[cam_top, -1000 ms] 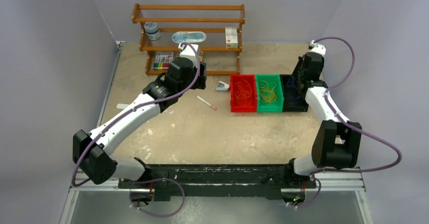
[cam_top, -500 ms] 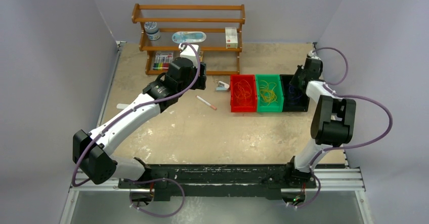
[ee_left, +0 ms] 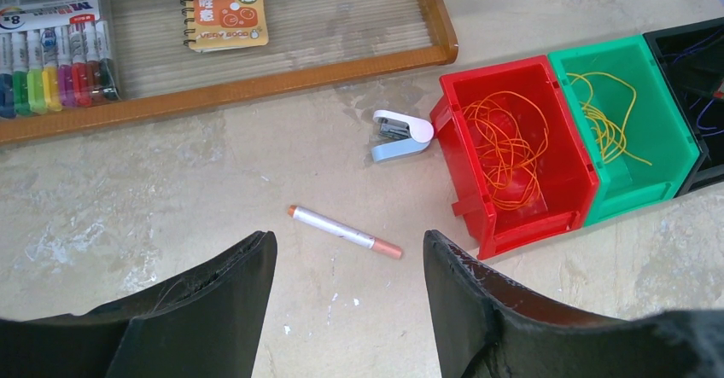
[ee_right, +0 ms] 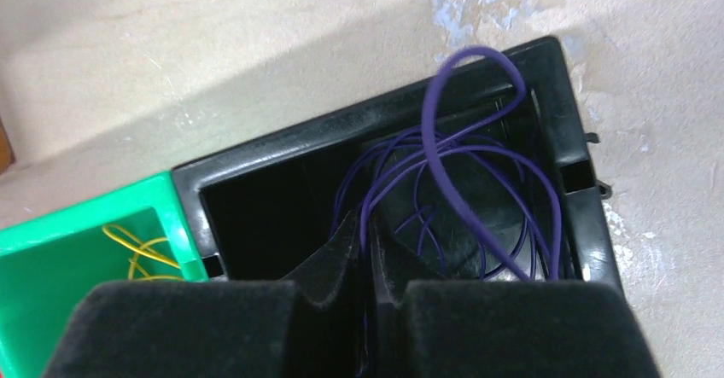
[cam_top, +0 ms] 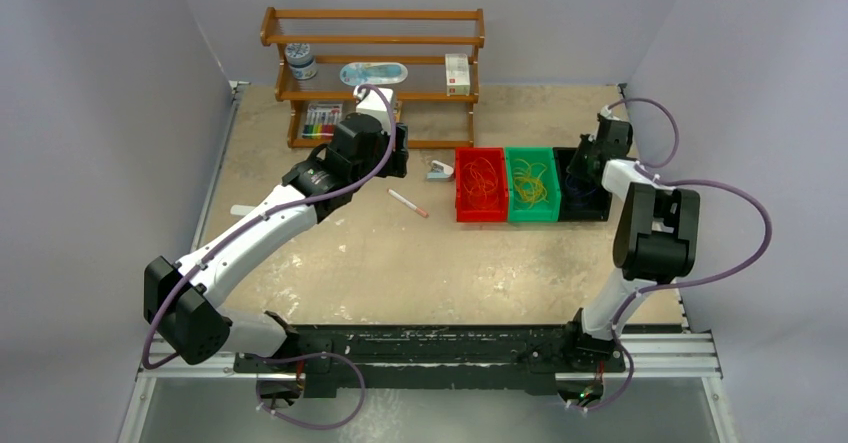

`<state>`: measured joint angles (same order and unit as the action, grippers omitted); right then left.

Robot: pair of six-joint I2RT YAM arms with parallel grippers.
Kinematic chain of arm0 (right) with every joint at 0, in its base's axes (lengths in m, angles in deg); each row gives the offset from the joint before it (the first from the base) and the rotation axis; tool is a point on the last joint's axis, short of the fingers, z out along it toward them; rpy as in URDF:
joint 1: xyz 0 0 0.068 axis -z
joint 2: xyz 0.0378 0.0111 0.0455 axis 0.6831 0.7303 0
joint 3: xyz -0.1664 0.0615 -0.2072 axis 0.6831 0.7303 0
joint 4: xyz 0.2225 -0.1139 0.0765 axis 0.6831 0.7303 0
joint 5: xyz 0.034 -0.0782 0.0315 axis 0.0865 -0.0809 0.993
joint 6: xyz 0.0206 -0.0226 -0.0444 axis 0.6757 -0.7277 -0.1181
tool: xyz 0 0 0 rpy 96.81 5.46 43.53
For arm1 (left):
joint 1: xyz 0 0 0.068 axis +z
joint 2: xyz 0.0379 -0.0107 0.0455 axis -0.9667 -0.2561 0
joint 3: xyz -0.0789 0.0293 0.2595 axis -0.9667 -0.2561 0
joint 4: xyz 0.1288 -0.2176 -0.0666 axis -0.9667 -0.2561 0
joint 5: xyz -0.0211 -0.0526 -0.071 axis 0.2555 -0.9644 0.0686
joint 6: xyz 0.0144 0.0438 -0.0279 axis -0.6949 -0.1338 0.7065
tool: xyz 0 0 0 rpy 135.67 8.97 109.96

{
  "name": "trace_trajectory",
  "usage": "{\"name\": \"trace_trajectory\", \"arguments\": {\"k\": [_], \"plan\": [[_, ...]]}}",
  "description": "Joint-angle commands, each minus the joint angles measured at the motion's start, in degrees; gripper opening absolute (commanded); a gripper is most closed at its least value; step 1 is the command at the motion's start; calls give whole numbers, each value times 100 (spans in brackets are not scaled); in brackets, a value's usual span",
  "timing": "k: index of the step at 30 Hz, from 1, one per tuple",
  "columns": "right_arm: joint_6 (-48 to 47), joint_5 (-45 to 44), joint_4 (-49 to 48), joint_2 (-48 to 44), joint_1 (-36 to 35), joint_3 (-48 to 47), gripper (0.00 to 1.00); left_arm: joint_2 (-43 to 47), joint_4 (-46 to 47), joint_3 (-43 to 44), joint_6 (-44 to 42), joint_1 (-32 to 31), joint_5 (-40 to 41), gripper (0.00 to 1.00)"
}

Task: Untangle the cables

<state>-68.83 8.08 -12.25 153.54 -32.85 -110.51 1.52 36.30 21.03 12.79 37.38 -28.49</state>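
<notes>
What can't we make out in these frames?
- Right wrist: whether the right gripper pinches the purple cables; its pads hide the contact.
- Top view: purple cables in the black bin too dark and thin; the right arm covers part of it.
- Left wrist: black bin cut off by the right edge.
- Right wrist: green bin cut off at the left edge.
</notes>
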Motion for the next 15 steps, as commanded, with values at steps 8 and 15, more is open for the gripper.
{"name": "trace_trajectory", "arguments": {"k": [8,15], "plan": [[-170,-222,252,-921,4,-156,35,10,161,34,-70,2,-105,63],[-190,-372,406,-1554,2,-159,52,10,179,33,-63,4,-134,63]]}}
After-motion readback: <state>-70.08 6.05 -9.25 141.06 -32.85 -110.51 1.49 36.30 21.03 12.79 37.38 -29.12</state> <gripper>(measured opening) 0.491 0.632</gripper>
